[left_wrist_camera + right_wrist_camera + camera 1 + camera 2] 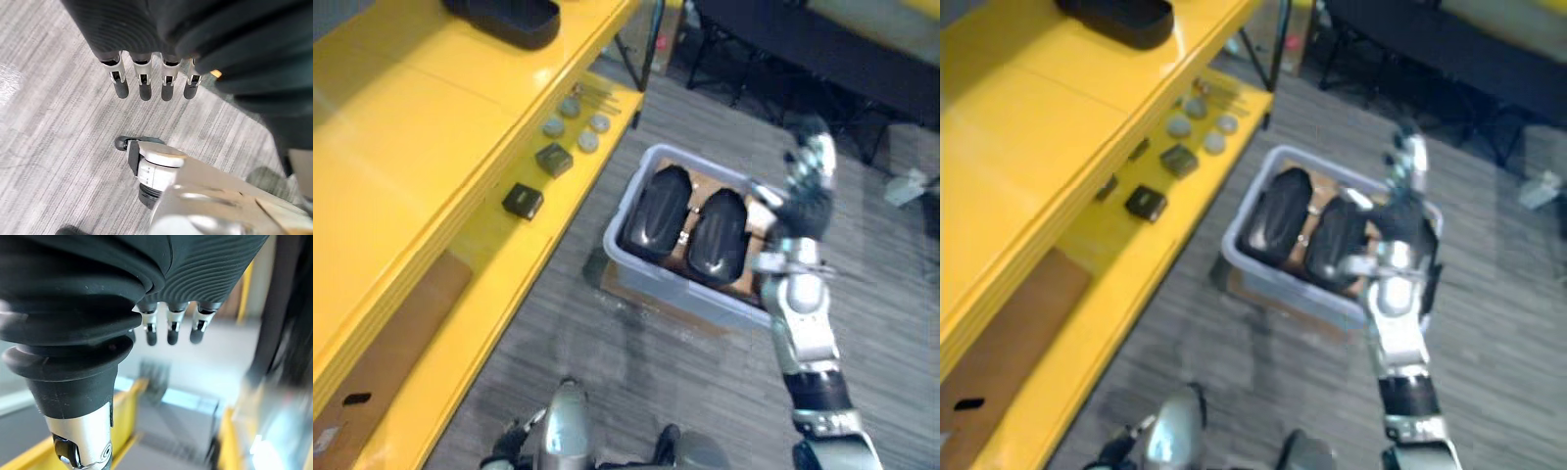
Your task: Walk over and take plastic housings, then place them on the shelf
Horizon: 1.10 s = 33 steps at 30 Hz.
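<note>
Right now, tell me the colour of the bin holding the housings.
Pale blue-grey bin, clearest in the left eye view.

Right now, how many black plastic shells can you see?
4. In the grey bin on the floor, the left shell, the middle shell and the right shell lie side by side. The fourth shell sits on top of the yellow shelf. More may hide beneath the bin's three.

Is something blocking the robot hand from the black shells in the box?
Nothing visible. The right robot hand hovers open near the lidless bin, and three housings lie uncovered inside.
</note>
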Motion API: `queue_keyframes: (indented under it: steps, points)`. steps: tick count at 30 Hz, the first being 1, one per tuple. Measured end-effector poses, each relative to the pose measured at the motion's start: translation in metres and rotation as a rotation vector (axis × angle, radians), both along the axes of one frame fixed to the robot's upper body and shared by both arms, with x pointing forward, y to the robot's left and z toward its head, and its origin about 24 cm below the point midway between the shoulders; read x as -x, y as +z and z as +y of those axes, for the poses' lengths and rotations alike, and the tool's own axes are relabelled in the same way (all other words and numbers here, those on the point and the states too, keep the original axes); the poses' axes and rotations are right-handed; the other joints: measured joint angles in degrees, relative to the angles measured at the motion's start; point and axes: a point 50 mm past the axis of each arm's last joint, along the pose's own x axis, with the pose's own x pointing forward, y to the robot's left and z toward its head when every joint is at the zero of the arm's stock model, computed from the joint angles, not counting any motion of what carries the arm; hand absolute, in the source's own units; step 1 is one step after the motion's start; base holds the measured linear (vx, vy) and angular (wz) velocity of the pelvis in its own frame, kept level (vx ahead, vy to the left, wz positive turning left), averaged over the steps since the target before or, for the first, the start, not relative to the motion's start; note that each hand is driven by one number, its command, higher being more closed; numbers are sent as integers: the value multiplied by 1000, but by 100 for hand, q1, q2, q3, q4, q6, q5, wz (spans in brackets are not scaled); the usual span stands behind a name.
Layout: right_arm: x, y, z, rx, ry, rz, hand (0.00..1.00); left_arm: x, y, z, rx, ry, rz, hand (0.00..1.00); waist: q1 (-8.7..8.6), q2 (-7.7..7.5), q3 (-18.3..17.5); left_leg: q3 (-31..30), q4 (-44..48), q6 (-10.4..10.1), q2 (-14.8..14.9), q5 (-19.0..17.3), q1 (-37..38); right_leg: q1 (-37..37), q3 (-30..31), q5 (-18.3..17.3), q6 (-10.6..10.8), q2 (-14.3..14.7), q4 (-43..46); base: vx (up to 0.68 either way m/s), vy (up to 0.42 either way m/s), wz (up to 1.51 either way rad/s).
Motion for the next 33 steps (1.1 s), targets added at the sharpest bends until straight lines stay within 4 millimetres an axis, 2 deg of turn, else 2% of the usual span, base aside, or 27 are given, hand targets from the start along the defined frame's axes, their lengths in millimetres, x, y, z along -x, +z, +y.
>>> queue_keyframes:
  steps: [1,2,3,5,6,7,8,9,10,11,12,13,14,15,16,17,18,19,20,21,23,25,28,32,33]
  points:
    - [2,-6,-6,-7,-23,22,0,0,1,3,-5,9,-2,0,-19,-13,-33,-26,-10,10,34,-37,49,-33,25,-106,-22,-29,42,44,-16,13]
    - [9,-20,-20,-30,-76,75,0,2,2,10,-16,45,-17,0,-45,19,-147,-127,-24,-57,122,-102,98,-239,154,-174,-105,-142,172,49,-52,16]
    - [12,-23,-25,-36,-94,87,0,4,2,12,-13,68,-20,0,-45,19,-172,-154,-45,-91,156,-122,152,-325,262,-173,-107,-186,230,64,-131,34]
    - [19,-30,-34,-41,-134,112,0,6,3,16,-20,107,-39,0,-161,37,-277,-376,-46,-231,234,-171,179,-510,485,-144,-53,-191,264,82,-259,49]
    - [21,-33,-36,-46,-150,126,0,12,3,18,-17,148,-44,0,-192,-50,-331,-468,-56,-401,272,-214,248,-580,591,22,246,-198,121,79,-415,47]
    - [21,-35,-37,-44,-156,140,0,17,2,20,-16,171,-41,0,-195,-146,-391,-521,-52,-517,257,-252,289,-602,580,157,456,-192,-10,75,-412,39]
    - [22,-37,-38,-43,-163,154,0,21,3,21,-19,179,-36,0,-190,-244,-453,-543,-40,-609,219,-276,294,-646,567,206,567,-198,-58,112,-472,23]
    - [21,-40,-44,-35,-196,183,0,25,0,14,2,195,-30,0,-174,-144,-512,-605,46,-755,333,-318,275,-664,491,-349,774,-150,165,169,-423,19]
    - [22,-47,-51,-55,-247,231,0,32,-5,-2,53,235,-29,0,-127,31,-614,-686,202,-741,508,-185,159,-784,399,-549,636,9,379,183,-388,16]
    - [22,-50,-56,-65,-280,255,0,33,-7,-11,74,243,-35,0,-150,119,-579,-726,405,-622,554,-67,31,-810,359,-599,581,47,477,177,-379,12]
    - [25,-60,-69,-93,-376,327,0,35,-10,-30,118,287,-47,0,-135,338,-429,-717,1065,-359,660,333,-336,-740,329,-638,489,164,510,140,-306,8]
    - [27,-64,-74,-110,-414,349,0,36,-10,-33,120,289,-43,0,-126,355,-361,-701,1304,-268,669,540,-492,-698,308,-655,440,176,473,155,-330,9]
    - [33,-69,-84,-157,-481,362,0,38,-11,-36,123,283,-36,0,-143,461,-233,-674,1511,-348,590,404,-678,-559,264,-645,394,158,383,112,-176,9]
    - [35,-70,-89,-178,-512,364,0,38,-11,-36,119,280,-35,0,-159,496,-201,-635,1502,-394,487,297,-727,-539,254,-644,390,122,358,106,-138,4]
    - [41,-73,-98,-187,-572,373,0,33,-9,-37,108,263,-49,0,-183,536,-164,-513,1220,-434,253,248,-784,-567,254,-644,390,68,319,72,-46,-5]
    - [46,-73,-106,-193,-617,371,0,29,-8,-38,104,258,-63,0,-208,595,-124,-332,803,-433,171,417,-754,-593,254,-644,391,82,313,78,13,-4]
    - [54,-73,-115,-233,-679,356,0,22,-6,-35,95,242,-87,0,-272,621,-64,-39,461,-376,216,465,-738,-678,243,-650,393,142,339,57,44,5]
    - [57,-74,-119,-254,-702,353,0,13,-4,-32,89,227,-109,0,-305,538,-14,-50,263,-379,148,466,-697,-765,235,-649,393,83,350,37,67,13]
    - [61,-73,-123,-279,-731,339,0,-9,3,-25,73,198,-170,0,-347,362,129,41,-127,-477,2,544,-647,-921,248,-647,405,-60,361,-18,53,13]
    - [62,-73,-124,-298,-737,332,0,-30,11,-16,47,169,-232,0,-359,157,359,71,-277,-450,-105,658,-667,-1018,265,-622,445,-141,343,-40,50,11]
    - [68,-83,-124,-342,-753,356,0,-60,25,-3,19,142,-315,0,-363,-2,570,19,-218,-442,-170,662,-890,-1110,226,-581,511,-170,287,-55,56,17]
    - [68,-91,-122,-361,-762,380,0,-76,33,0,23,147,-371,0,-354,-31,594,-27,-183,-420,-221,672,-1032,-1179,209,-537,534,-175,239,-11,30,17]
    - [64,-105,-116,-410,-776,433,0,-95,41,-7,37,120,-429,0,-326,-32,635,-120,-115,-402,-276,671,-1220,-1183,145,-447,557,-163,79,10,40,17]
    - [58,-109,-114,-440,-811,456,0,-97,42,-5,9,141,-424,0,-273,-41,654,-265,49,-340,-255,628,-1469,-1183,74,-375,532,-51,-82,7,16,14]
    - [56,-112,-114,-456,-821,473,0,-97,42,-4,4,145,-420,0,-210,-68,697,-267,50,-333,-246,623,-1475,-1186,78,-361,510,-39,-89,-8,3,5]
